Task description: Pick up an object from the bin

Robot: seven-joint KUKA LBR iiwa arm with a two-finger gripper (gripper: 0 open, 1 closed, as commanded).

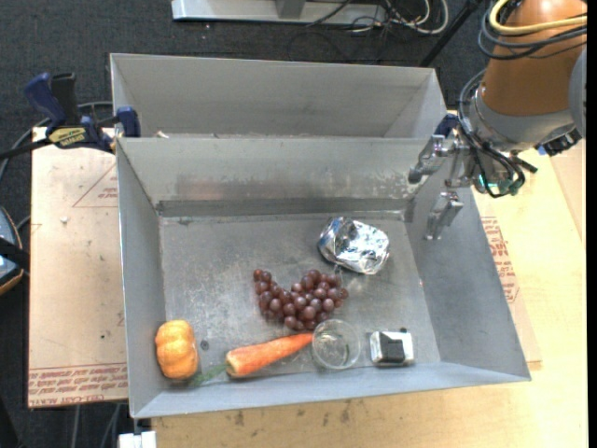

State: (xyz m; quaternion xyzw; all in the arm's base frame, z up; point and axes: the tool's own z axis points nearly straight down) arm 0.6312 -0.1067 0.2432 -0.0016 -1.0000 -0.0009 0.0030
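My gripper (435, 194) hangs at the bin's right rim, high above the floor, its two fingers apart with nothing between them. The nearest thing is a crumpled silver foil ball (355, 245), below and to its left on the bin floor. A bunch of dark red grapes (300, 297) lies just in front of the foil. A clear round glass (335, 343) and a small black and grey block (392, 347) sit by the front wall.
An orange carrot (269, 354) lies along the front wall, and a small orange pumpkin (176, 348) sits in the front left corner. The arm with its orange cover stands over the right rim.
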